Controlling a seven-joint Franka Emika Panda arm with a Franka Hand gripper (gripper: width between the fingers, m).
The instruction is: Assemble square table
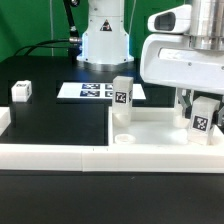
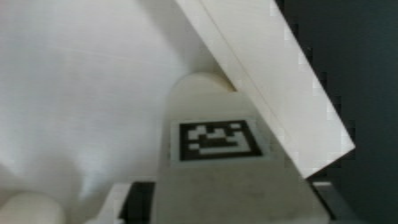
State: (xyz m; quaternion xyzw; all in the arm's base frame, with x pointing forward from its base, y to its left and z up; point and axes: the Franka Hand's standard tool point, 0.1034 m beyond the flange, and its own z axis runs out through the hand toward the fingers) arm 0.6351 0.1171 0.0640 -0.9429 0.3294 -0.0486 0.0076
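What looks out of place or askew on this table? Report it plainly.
The stray leg lies alone at the exterior view's left, far from the tabletop, apparently tipped on its side. The upright leg stands by the tabletop's corner, and the pincer grips a third leg. Nothing looks damaged.

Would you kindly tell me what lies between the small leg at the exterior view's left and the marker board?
Nothing; the exterior view shows only bare black work surface between the small leg and the marker board.

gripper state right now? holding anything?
gripper: closed on a white tagged leg.
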